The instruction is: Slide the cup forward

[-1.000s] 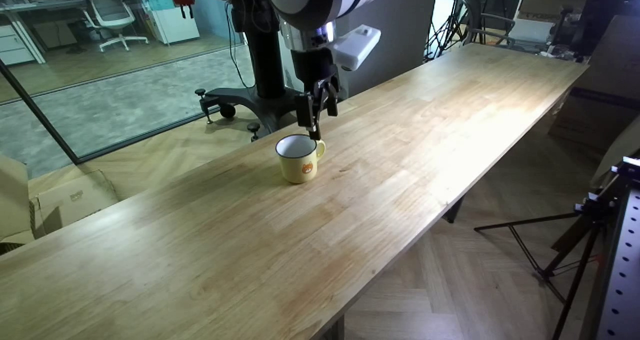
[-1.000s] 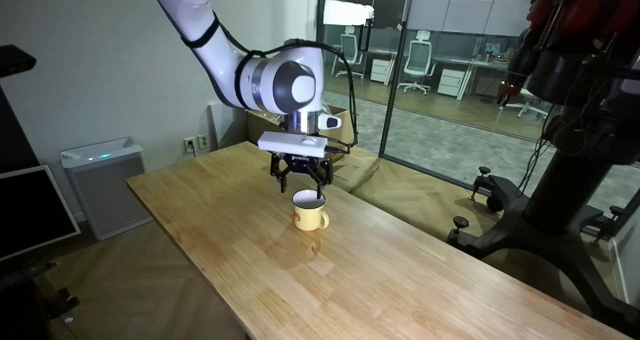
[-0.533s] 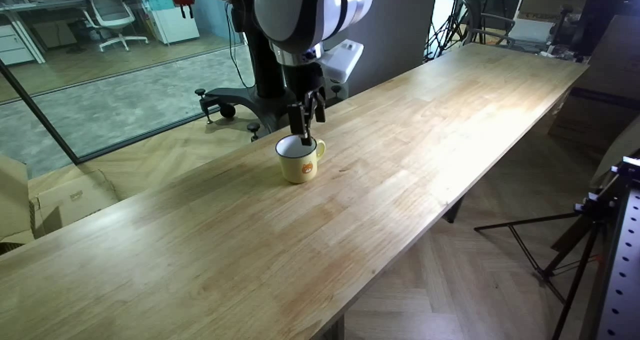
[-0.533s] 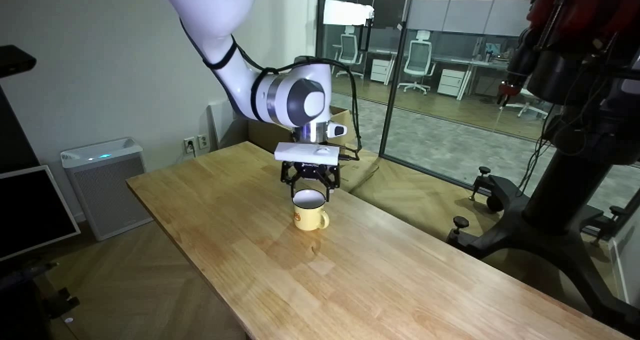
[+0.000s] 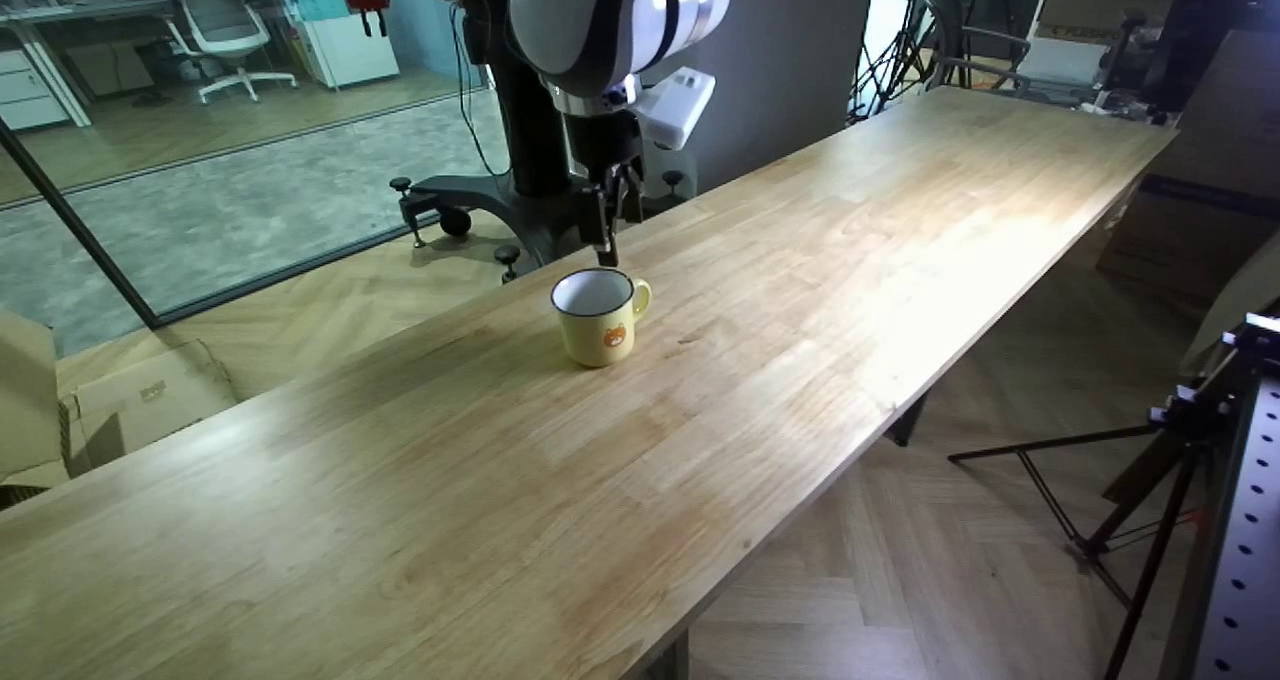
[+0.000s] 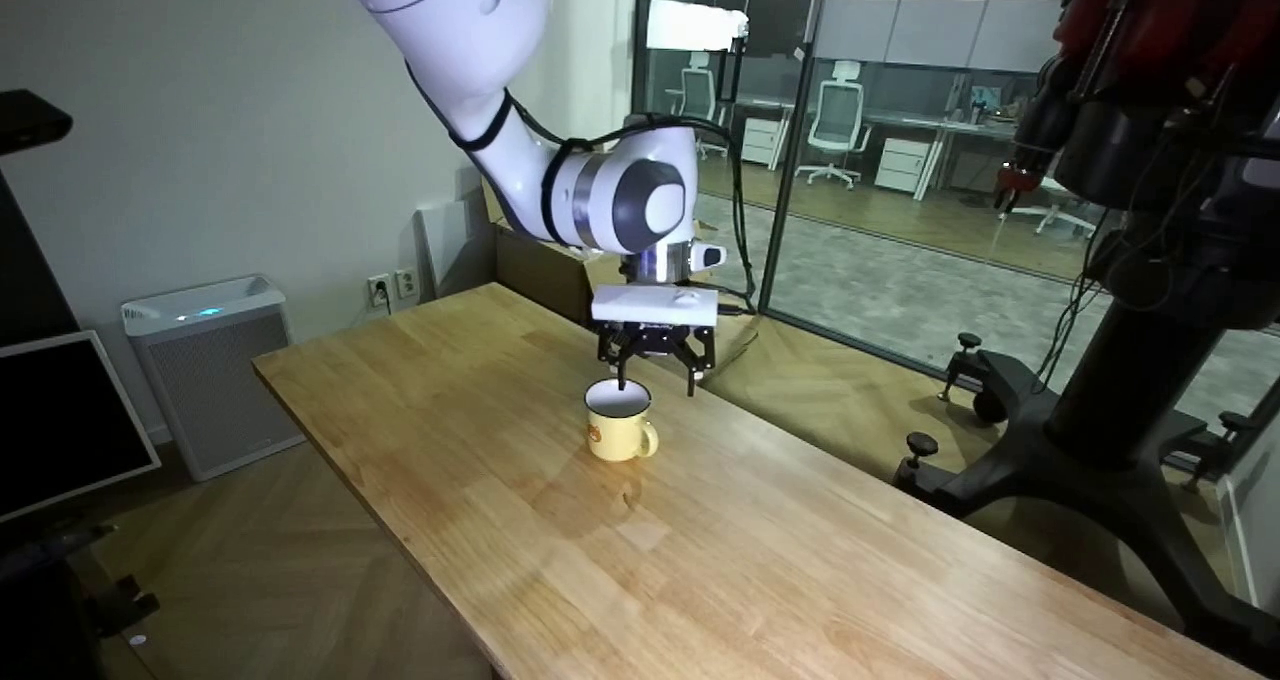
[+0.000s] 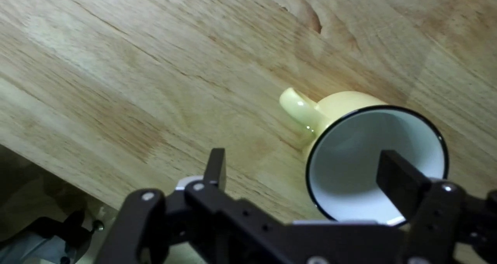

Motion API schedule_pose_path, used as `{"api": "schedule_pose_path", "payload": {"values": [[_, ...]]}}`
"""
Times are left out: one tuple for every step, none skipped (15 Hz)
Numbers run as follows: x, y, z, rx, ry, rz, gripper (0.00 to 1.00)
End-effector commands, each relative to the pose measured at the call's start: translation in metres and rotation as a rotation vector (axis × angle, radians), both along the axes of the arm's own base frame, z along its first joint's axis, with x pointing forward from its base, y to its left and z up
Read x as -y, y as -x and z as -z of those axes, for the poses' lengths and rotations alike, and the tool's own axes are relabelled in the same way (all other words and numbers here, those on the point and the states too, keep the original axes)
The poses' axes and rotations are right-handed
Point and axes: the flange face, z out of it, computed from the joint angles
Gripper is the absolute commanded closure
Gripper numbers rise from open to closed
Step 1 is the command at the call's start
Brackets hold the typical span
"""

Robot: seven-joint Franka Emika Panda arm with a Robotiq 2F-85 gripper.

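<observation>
A: Counts?
B: One cup (image 6: 617, 432), upright on one table (image 6: 760, 560), near one long edge; one handle (image 7: 298, 108).
A: State of the one gripper (image 6: 656, 390)?
B: Released; two fingers (image 7: 400, 182) spread apart. In the wrist view, one overlaps the cup's mouth.
A: Touching?
B: Cannot tell.

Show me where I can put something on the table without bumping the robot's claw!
In an exterior view, bare wooden tabletop runs from the yellow mug toward the picture's lower left, and from the mug's handle toward the far end. It's crowded right at the mug: the open gripper hangs close there.
</observation>
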Motion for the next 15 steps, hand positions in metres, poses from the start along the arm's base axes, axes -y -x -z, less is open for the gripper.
{"api": "schedule_pose_path", "payload": {"values": [[0.001, -0.001, 0.001, -0.002, 0.000, 0.000, 0.00], [0.000, -0.002, 0.002, -0.002, 0.000, -0.001, 0.00], [0.001, -0.004, 0.006, 0.001, -0.007, -0.008, 0.00], [0.000, -0.005, 0.010, 0.002, -0.010, -0.016, 0.00], [0.000, -0.006, 0.014, 0.000, -0.009, -0.021, 0.00], [-0.001, -0.007, 0.019, -0.006, -0.008, -0.029, 0.00], [-0.001, -0.007, 0.024, -0.006, -0.003, -0.034, 0.00], [-0.001, -0.007, 0.029, -0.009, -0.003, -0.039, 0.00], [0.000, -0.008, 0.033, -0.009, 0.002, -0.040, 0.00], [0.000, -0.009, 0.038, -0.010, 0.007, -0.039, 0.00], [0.001, -0.009, 0.041, -0.010, 0.009, -0.039, 0.25], [0.001, -0.010, 0.045, -0.011, 0.013, -0.046, 0.25], [0.002, -0.012, 0.047, -0.010, 0.017, -0.052, 0.33], [0.001, -0.013, 0.049, -0.009, 0.021, -0.057, 0.40], [-0.001, -0.014, 0.051, -0.008, 0.023, -0.066, 0.48]]}}
